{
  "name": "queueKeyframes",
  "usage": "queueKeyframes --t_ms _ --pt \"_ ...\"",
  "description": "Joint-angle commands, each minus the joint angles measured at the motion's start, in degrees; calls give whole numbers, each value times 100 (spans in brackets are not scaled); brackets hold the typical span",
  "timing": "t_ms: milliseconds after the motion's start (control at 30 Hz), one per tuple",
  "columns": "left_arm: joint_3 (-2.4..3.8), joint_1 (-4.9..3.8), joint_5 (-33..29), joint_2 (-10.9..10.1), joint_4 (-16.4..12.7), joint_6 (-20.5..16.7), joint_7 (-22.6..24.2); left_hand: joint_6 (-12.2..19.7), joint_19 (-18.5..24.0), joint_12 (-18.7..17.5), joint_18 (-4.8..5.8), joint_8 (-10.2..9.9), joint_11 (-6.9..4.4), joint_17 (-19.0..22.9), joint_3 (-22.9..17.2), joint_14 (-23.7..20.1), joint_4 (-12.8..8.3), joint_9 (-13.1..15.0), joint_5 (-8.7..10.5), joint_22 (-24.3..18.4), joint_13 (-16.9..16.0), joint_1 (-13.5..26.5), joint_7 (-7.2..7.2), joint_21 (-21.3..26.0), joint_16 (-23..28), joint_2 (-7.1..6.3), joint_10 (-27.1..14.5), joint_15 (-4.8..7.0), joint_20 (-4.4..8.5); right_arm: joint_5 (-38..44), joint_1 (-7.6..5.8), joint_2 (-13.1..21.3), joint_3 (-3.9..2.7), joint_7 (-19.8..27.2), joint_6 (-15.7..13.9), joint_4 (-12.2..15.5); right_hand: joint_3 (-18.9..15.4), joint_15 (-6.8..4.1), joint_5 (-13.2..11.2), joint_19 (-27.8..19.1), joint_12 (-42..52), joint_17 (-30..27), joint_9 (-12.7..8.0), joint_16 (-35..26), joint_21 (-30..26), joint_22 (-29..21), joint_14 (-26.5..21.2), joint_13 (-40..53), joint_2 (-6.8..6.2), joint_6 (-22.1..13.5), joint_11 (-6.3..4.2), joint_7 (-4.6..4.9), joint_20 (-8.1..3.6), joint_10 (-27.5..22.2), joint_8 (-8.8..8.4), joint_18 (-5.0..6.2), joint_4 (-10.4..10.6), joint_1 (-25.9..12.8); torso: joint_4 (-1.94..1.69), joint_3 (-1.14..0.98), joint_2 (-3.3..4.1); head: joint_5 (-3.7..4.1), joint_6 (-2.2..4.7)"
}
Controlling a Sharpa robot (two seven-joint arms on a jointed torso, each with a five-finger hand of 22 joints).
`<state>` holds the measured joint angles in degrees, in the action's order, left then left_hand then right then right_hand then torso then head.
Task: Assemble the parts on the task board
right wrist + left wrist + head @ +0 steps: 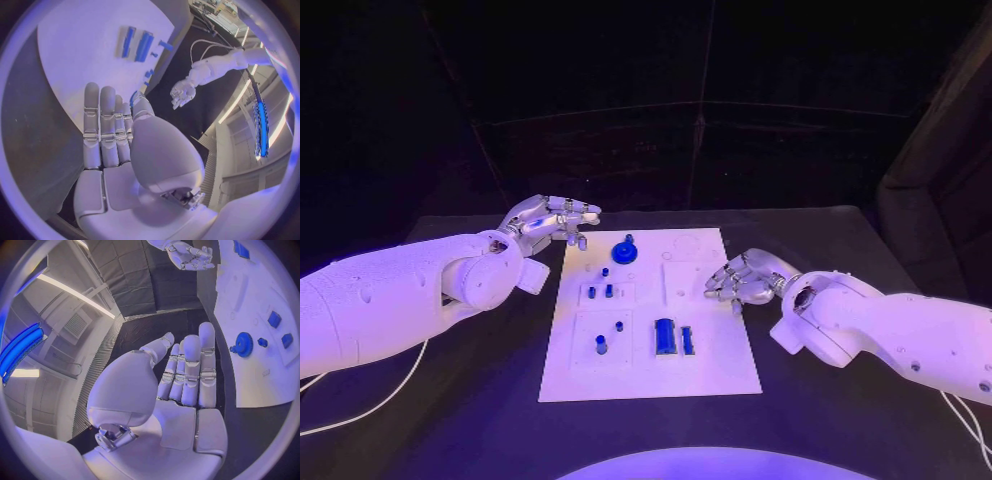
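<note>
Head view: the white task board [653,375] lies in the middle of the black counter [848,420], with a hand at each long side.
Left hand: the left hand [553,220] sits just off the board's far left corner; the left wrist view shows its fingers [206,360] straight, side by side, holding nothing.
Right hand: the right hand [740,280] hovers at the board's right edge about midway along it; the right wrist view shows its fingers [100,120] extended and empty.
Gear: a round blue gear [626,251] sits on the board's far part, near the left hand and apart from it.
Small parts: several small blue pieces [599,292] lie or stand along the left half of the board; whether each is seated in its place is too small to tell.
Long parts: a blue block [666,337] and a slimmer blue strip [688,341] lie side by side on the near half.
Stage: the scene fits either parts laid out waiting or parts already set, so progress stays open.
Risk, grasp: the pieces look small against broad fingers; a pinch slightly off centre could flick one across the board or onto the dark counter.
Risk, neighbours: the small pieces lie close together, so reaching for one could knock the next.
Risk, board: a sideways push from either hand could probably slide the board, if it is not fixed.
</note>
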<state>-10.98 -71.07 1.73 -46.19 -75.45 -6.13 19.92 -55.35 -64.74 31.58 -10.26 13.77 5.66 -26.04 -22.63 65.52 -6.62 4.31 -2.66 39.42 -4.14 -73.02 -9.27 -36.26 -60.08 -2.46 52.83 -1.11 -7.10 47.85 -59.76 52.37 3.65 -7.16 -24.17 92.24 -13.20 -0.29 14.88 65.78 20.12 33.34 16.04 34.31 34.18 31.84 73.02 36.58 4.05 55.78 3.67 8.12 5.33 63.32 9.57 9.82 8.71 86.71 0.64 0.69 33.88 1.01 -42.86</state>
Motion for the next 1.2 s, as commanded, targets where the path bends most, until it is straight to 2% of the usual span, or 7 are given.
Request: queueKeyframes --t_ms 33,567,600,733,767,1133,1200 --pt "-7 -2 -383 52 71 -169 368 -129 341 -314 -27 -46 -6 391 -84 -334 9 -40 -19 -260 72 30 33 418 731 22 177 -15 13 -2491 -105 -154 -4 1864 316 -506 119 54 -312 -60 -642 -409 -118 -762 -582 -451 -110 -856 180 100 82 14 86 60 -137 51 -134 417 9 60 -196 -73 113" --pt "-19 124 -1032 492 683 -525 805 -128 2452 -2041 28 -678 405 2000 254 -1471 213 -55 -29 -2010 58 221 -17 2868 4270 -149 452 -769 -833 -3631 -208 -1300 -64 3233 973 -2362 -41 667 -669 -539 -1640 -2336 -900 -3041 -2637 -2050 -892 -3093 256 -10 434 265 691 -9 -591 79 -526 236 -31 0 -287 -110 511" --pt "-23 117 -720 441 627 -320 482 1567 3642 -2340 349 -868 93 2157 832 -2990 662 -431 266 -2558 414 2353 247 3062 4740 246 -1268 -498 -338 -3230 -192 -1208 -45 2674 660 -2211 363 477 -905 -2391 -2012 -2578 -1081 -3431 -2833 -2348 -2850 -3205 57 -1679 193 -64 326 -1925 -957 -296 -871 -2389 10 29 -271 -117 471" --pt "22 157 -697 430 543 -461 503 2109 4041 -2491 359 -959 23 2604 1054 -3474 662 -431 266 -2780 414 3019 353 3174 4969 246 -1814 -422 -230 -3312 -184 -1184 -62 2728 519 -2106 481 29 -983 -2874 -2012 -2716 -1170 -3431 -2933 -2485 -3368 -3658 0 -2164 131 -153 218 -2458 -957 -296 -871 -3210 -4 11 -271 -114 542" --pt "42 174 -688 424 506 -523 512 2242 4133 -2517 410 -974 0 2604 1100 -3593 662 -431 266 -2826 414 3185 376 3189 5010 246 -1949 -402 -197 -3348 -181 -1174 -69 2752 457 -2060 509 29 -1001 -3024 -2012 -2741 -1188 -3431 -2954 -2513 -3527 -3658 -405 -2302 111 -180 187 -2614 -957 -301 -871 -3430 -10 3 -271 -113 572" --pt "504 575 -462 304 -350 -1957 720 3391 4952 -2741 563 -1377 -566 2604 1507 -4626 662 -431 266 -3216 414 4623 927 3626 5360 246 -3113 111 122 -4173 -100 -941 -239 3294 -950 -1009 793 29 -1488 -4259 -2012 -3334 -1604 -3431 -3418 -2746 -4840 -3658 -405 -3441 -367 -400 -62 -3906 -957 -519 -871 -5248 -64 -69 -270 -101 849" --pt "623 678 -405 273 -570 -2325 774 3560 5071 -3158 563 -1377 -566 2604 1567 -4778 662 -431 266 -3273 414 4833 927 3626 5407 246 -3284 111 168 -4343 -83 -893 -274 3406 -1240 -792 828 29 -1488 -4423 -2012 -3334 -1604 -3431 -3418 -2778 -5014 -3658 -405 -3592 -367 -812 -96 -4076 -957 -518 -871 -5490 -64 -69 -270 -101 849"
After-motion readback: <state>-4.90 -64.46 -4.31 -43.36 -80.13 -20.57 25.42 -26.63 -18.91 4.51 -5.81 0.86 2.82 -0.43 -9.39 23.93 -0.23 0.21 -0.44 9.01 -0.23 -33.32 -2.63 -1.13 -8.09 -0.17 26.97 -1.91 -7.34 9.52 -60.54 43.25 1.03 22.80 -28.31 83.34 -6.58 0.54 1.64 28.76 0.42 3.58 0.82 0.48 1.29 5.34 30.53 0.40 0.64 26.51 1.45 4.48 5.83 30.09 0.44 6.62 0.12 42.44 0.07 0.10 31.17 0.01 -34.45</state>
